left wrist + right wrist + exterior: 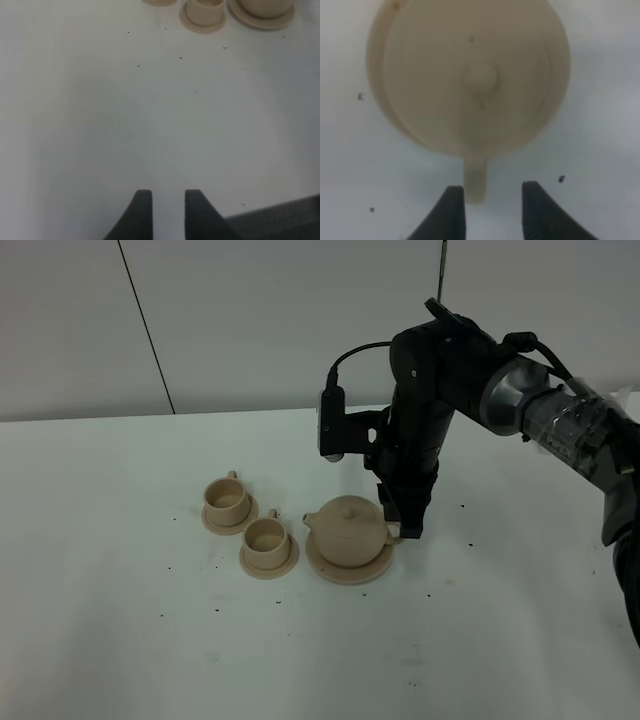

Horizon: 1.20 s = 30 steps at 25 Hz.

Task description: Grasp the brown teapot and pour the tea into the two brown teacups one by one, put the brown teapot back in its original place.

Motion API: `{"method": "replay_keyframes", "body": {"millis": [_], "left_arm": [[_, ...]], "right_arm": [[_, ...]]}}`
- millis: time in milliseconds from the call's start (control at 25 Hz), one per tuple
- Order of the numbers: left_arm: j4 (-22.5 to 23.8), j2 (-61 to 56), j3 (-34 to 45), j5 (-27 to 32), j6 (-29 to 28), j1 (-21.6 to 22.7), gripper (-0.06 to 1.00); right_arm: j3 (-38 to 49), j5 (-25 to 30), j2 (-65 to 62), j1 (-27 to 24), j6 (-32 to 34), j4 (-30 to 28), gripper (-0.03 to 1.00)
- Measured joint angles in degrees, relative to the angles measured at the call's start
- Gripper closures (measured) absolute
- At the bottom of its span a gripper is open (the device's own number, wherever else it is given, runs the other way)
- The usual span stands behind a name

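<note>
**Exterior high view.** The right arm (440, 370) reaches in from the right edge and bends sharply at the elbow. Its wrist points straight down, so the right claw (408, 526) hangs at the handle side of the brown teapot (345, 525). The teapot is squat, rounded and matte beige-tan, with a knobbed lid and a short spout turned away from the claw. It stands on its wide round saucer (345, 571) on the white worktop (120, 620). The two brown teacups (227, 500), each on a small saucer, stand on the teapot's spout side. The nearer cup (265, 538) sits just beside the teapot's saucer.

**Left wrist view.** The left claw (164, 215) is over bare worktop, well apart from the teapot. Its fingers stand a narrow gap apart and pinch nothing.

**Right wrist view.** Seen from above, the teapot's loop handle (475, 182) lies between the spread fingers of the right claw. It is close against one finger and clear of the other, so it is not pinched.
</note>
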Motion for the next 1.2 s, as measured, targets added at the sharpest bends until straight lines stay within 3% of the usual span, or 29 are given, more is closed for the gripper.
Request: {"method": "replay_keyframes", "body": {"millis": [1200], "left_arm": [[0.0,0.0,0.0,0.0,0.0,0.0,0.71]], "right_arm": [[0.0,-0.6,2.0,-0.4,-1.3,2.7,0.70]]}}
